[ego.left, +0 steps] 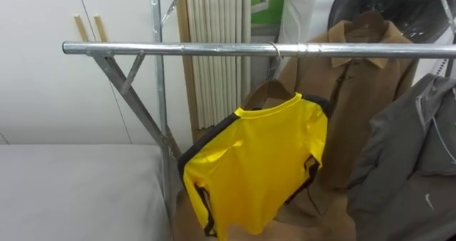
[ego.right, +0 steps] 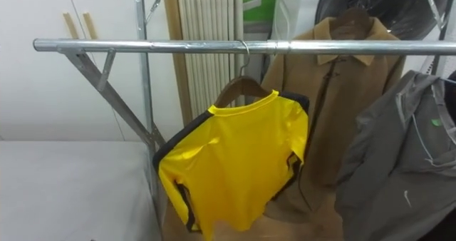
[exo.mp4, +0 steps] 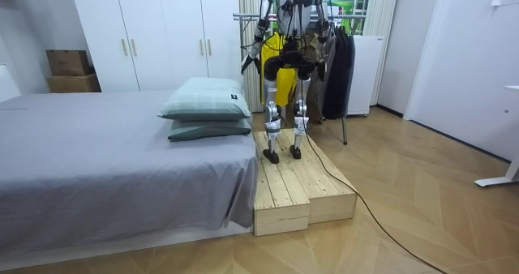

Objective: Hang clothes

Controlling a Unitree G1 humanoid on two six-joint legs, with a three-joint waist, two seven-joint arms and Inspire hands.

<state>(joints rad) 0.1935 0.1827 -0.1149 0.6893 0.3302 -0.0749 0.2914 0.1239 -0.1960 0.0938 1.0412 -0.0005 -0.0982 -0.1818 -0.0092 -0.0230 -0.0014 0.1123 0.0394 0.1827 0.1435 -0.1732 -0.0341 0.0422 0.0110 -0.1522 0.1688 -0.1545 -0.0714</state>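
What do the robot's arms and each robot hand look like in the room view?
The arms are slim, with silvery-white segments and darker joints. The left robot hand looks dark at the end of its arm. Finer details, such as markings or cables on the arms, are too small to tell. The right arm is hard to separate from the dark clothes beside it.

The robot has shiny silver-grey arms and legs built from chunky parts. Its middle is a black block, and its feet are dark and flat. The left hand [exo.mp4: 246, 63] at the end of its silver arm looks dark. Thin straps go up from its shoulders. A long dark cable trails away behind it.
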